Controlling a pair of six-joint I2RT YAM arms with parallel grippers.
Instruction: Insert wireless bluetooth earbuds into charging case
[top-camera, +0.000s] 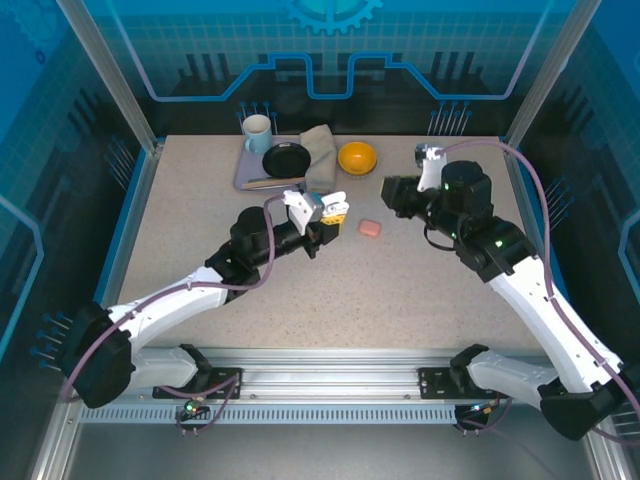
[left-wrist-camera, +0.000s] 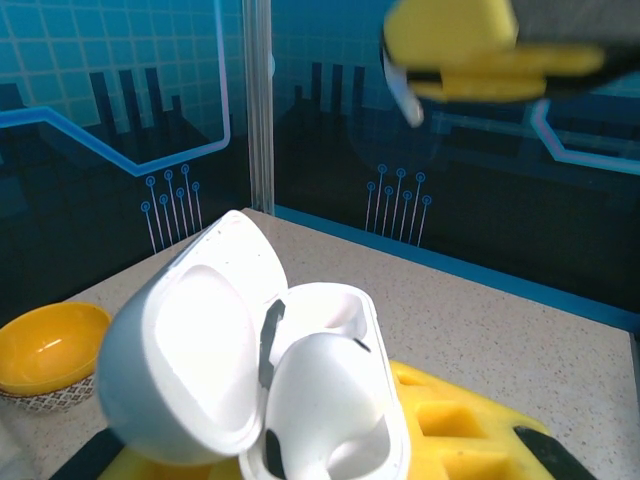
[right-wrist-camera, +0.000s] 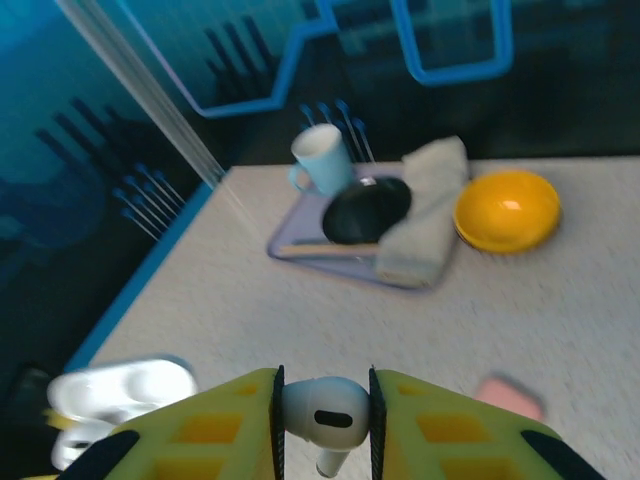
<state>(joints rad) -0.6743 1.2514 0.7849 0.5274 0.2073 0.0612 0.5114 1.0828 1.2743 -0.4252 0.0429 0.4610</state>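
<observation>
While the worktop (top-camera: 200, 270) carries a pink block on the near side of the yellow bowl (top-camera: 357, 157), the task looks late. The left hand (top-camera: 328, 220), near-left of the bowl and apparently raised, is clamped on the white charging case (left-wrist-camera: 300, 400), lid swung open, wells tilted up; one well is already filled. The right hand (right-wrist-camera: 325, 400), just right of the bowl, pinches one white earbud (right-wrist-camera: 322, 408) between its pads, stem down, not yet seated; the approach and insertion remain.

white and black arms (top-camera: 170, 300), purple cables (top-camera: 540, 200), yellow gripper fingers (right-wrist-camera: 440, 420).
</observation>
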